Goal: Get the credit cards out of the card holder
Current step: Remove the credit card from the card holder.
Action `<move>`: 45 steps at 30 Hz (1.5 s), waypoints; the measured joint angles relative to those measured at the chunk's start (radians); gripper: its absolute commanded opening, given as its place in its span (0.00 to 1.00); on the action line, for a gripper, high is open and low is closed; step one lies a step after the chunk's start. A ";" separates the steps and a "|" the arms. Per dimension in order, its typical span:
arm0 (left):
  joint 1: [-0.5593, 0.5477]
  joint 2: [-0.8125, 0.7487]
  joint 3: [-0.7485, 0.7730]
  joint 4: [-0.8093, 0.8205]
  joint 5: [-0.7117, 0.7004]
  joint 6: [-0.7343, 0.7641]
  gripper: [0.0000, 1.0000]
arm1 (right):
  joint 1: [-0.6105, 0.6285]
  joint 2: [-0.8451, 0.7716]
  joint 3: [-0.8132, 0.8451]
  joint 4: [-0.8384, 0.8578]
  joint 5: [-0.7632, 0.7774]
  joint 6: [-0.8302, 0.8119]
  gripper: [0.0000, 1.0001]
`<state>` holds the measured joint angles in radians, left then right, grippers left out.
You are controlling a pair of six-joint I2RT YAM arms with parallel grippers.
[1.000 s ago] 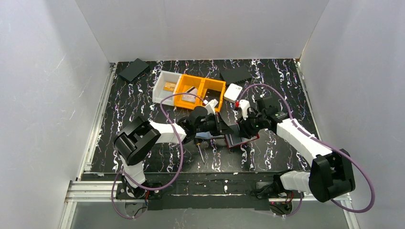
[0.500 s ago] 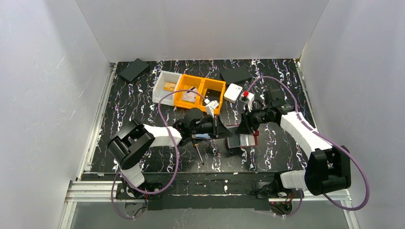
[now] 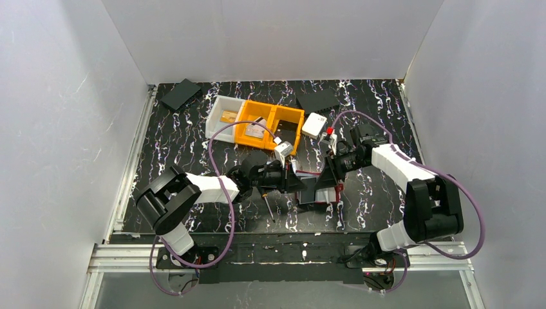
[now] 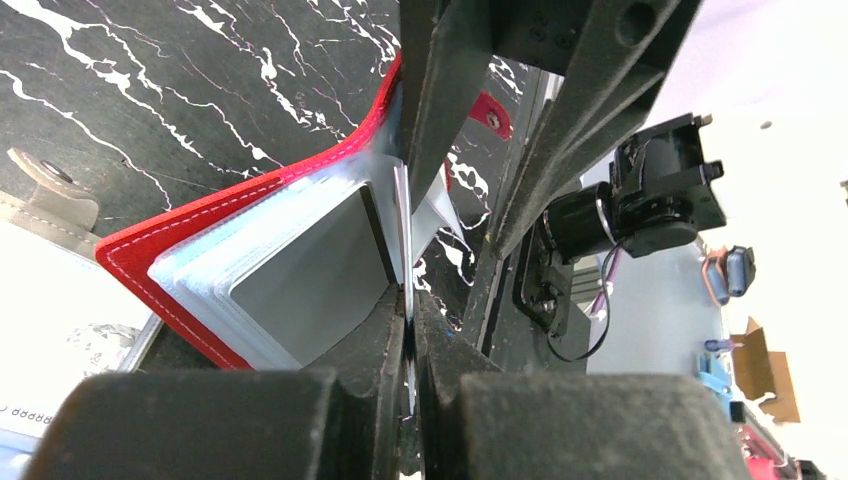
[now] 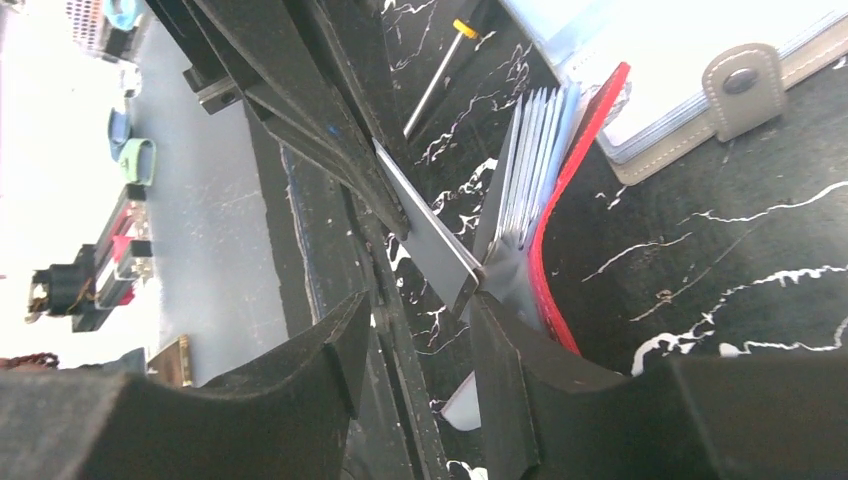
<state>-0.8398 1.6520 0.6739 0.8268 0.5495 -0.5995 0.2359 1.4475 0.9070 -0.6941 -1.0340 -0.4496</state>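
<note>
The red card holder (image 3: pixel 320 194) lies open on the black marbled table, its clear sleeves (image 4: pixel 215 285) fanned upward. One sleeve shows a grey credit card (image 4: pixel 300 280). My left gripper (image 3: pixel 295 182) (image 4: pixel 410 310) is shut on the thin edge of another grey credit card (image 5: pixel 428 235), which stands partly out of a sleeve. My right gripper (image 3: pixel 329 172) (image 5: pixel 420 320) hangs over the holder's spine, open. The card's far end lies between its fingers, and one finger (image 5: pixel 505 345) rests against the sleeves beside the red cover (image 5: pixel 570 200).
A pale card wallet with a snap tab (image 5: pixel 735 75) lies beside the red holder. A screwdriver (image 3: pixel 270 206) lies near the left gripper. Behind stand two orange bins (image 3: pixel 270 122), a white bin (image 3: pixel 222 116), a white box (image 3: pixel 313 124) and two black pads (image 3: pixel 180 94) (image 3: pixel 317 100).
The right gripper lifted off, then came back down onto the holder with its jaws wider. The left arm drew back leftward, still shut, and the holder shifted slightly toward me.
</note>
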 measured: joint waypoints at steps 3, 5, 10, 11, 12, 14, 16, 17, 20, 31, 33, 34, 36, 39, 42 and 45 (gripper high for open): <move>0.000 0.000 -0.001 -0.002 0.010 0.038 0.00 | 0.000 0.042 0.001 -0.030 -0.034 -0.044 0.47; 0.000 0.000 -0.004 -0.001 0.017 0.061 0.00 | 0.001 0.074 0.002 -0.053 -0.052 -0.074 0.47; 0.000 0.000 -0.023 0.010 0.039 0.114 0.00 | 0.004 0.144 0.022 -0.142 -0.093 -0.193 0.47; 0.000 0.000 -0.027 0.017 0.047 0.123 0.00 | 0.005 0.151 0.027 -0.161 -0.097 -0.222 0.47; 0.000 0.000 -0.030 0.021 0.055 0.128 0.00 | 0.006 0.160 0.033 -0.190 -0.103 -0.267 0.47; 0.000 0.000 -0.035 0.035 0.072 0.134 0.00 | 0.006 0.172 0.042 -0.243 -0.117 -0.355 0.47; 0.000 0.000 -0.043 0.056 0.091 0.136 0.00 | 0.007 0.177 0.047 -0.297 -0.128 -0.445 0.47; 0.000 0.000 -0.045 0.063 0.099 0.136 0.00 | 0.007 0.177 0.047 -0.321 -0.134 -0.486 0.46; 0.000 0.000 -0.048 0.081 0.123 0.135 0.00 | 0.008 0.177 0.047 -0.389 -0.143 -0.604 0.45; 0.002 0.019 -0.059 0.187 0.156 0.079 0.00 | 0.008 0.179 0.047 -0.463 -0.154 -0.743 0.38; 0.003 0.032 -0.059 0.211 0.153 0.058 0.00 | 0.005 0.183 0.046 -0.459 -0.155 -0.731 0.38; 0.003 0.041 -0.059 0.225 0.150 0.047 0.00 | 0.002 0.186 0.046 -0.455 -0.155 -0.721 0.38; 0.003 0.063 -0.059 0.253 0.140 0.022 0.00 | -0.009 0.190 0.042 -0.430 -0.153 -0.675 0.36; 0.003 0.106 -0.059 0.295 0.111 -0.021 0.00 | -0.032 0.191 0.016 -0.331 -0.152 -0.548 0.33; 0.002 0.152 -0.059 0.335 0.076 -0.059 0.00 | -0.053 0.192 -0.024 -0.195 -0.151 -0.391 0.33; -0.001 0.196 -0.059 0.367 0.041 -0.095 0.00 | -0.064 0.195 -0.061 -0.064 -0.138 -0.237 0.34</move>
<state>-0.8410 1.8484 0.6147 1.1934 0.5907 -0.6941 0.1722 1.6428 0.8459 -0.7586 -1.1725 -0.6861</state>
